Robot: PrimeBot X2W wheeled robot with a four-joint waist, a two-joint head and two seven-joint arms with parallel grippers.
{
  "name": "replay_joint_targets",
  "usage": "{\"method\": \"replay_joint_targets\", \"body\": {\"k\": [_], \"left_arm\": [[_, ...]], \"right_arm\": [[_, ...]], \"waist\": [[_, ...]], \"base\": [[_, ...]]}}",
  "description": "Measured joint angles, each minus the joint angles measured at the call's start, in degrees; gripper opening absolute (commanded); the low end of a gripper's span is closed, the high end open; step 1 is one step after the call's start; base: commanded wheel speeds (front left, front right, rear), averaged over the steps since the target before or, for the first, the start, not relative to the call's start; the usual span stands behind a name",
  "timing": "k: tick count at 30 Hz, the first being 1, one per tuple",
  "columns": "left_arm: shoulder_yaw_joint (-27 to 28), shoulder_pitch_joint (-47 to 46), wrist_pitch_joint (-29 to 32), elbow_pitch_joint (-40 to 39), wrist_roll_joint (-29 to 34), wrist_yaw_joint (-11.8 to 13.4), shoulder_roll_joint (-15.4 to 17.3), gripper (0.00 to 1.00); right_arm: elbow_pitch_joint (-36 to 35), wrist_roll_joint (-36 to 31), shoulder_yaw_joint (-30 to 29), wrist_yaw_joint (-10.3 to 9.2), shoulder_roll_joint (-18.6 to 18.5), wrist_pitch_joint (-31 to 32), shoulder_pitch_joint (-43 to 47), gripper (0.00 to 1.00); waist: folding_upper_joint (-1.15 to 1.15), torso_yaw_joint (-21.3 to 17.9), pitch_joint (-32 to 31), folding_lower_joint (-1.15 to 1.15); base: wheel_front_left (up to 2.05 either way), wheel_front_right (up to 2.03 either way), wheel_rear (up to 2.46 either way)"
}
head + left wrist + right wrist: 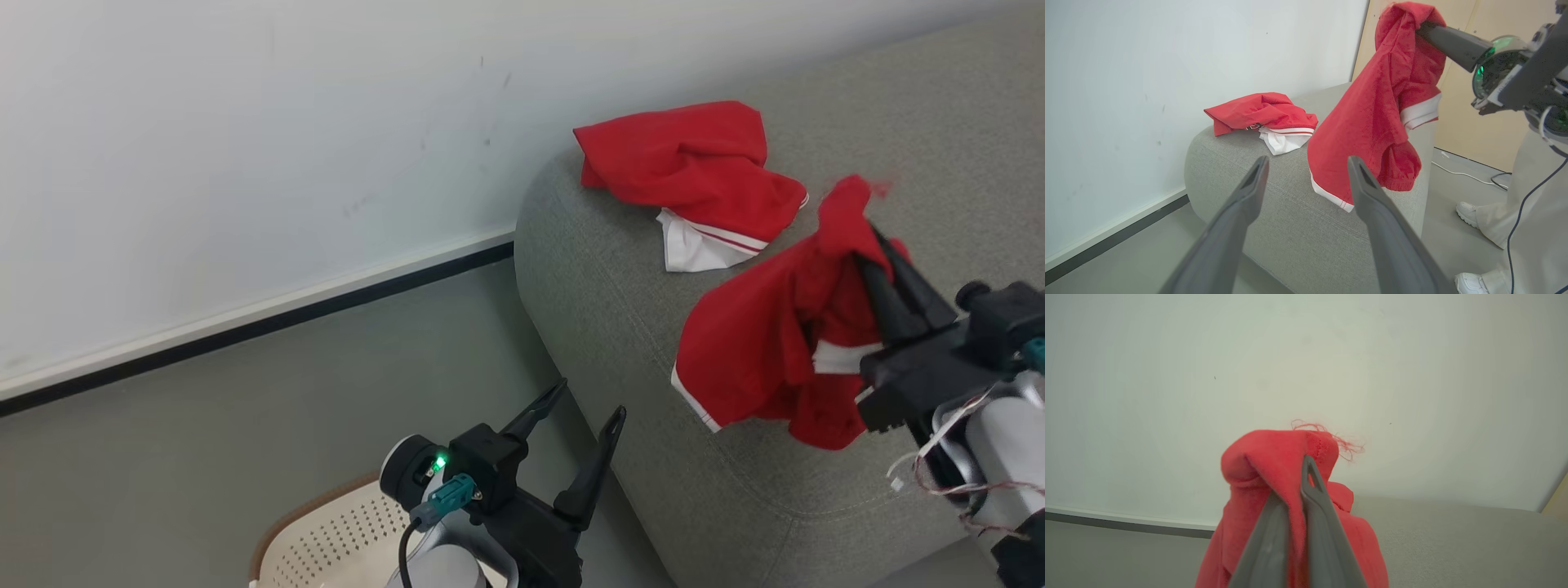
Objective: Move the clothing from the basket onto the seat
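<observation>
My right gripper (pixel 869 245) is shut on a red garment with white trim (pixel 763 335), which hangs from its fingers above the grey seat (pixel 620 327). The left wrist view shows the same garment (pixel 1367 122) dangling over the seat's edge, and in the right wrist view red cloth (pixel 1274 465) is pinched between the fingers. Another red and white piece of clothing (pixel 694 175) lies crumpled on the seat near the wall. My left gripper (pixel 588 404) is open and holds nothing, above the basket (pixel 326 539) at the bottom edge.
A white wall (pixel 245 163) with a dark baseboard runs behind the seat. Grey floor (pixel 245 425) lies left of the seat. In the left wrist view a person's white-trousered legs (pixel 1531 212) and shoes stand at the right, with a cable on the floor.
</observation>
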Motion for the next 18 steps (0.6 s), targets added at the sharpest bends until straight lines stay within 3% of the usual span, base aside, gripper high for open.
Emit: {"method": "replay_joint_targets", "body": {"k": [9, 18], "left_arm": [[-1.1, -3.5, 0.4, -3.0, 2.7, 0.5, 0.1, 1.00], [-1.3, -6.9, 2.7, -5.1, 4.1, 0.6, 1.8, 1.00]], "right_arm": [[0.1, 2.6, -5.4, 0.10, -3.3, 1.7, -11.2, 0.00], [8.2, 5.7, -11.2, 0.68, -7.9, 5.9, -25.5, 0.00]], "waist": [[0.00, 0.8, 6.0, 0.01], [0.00, 3.2, 13.0, 0.01]], "base": [[0.00, 0.00, 0.00], [0.00, 0.00, 0.00]]}}
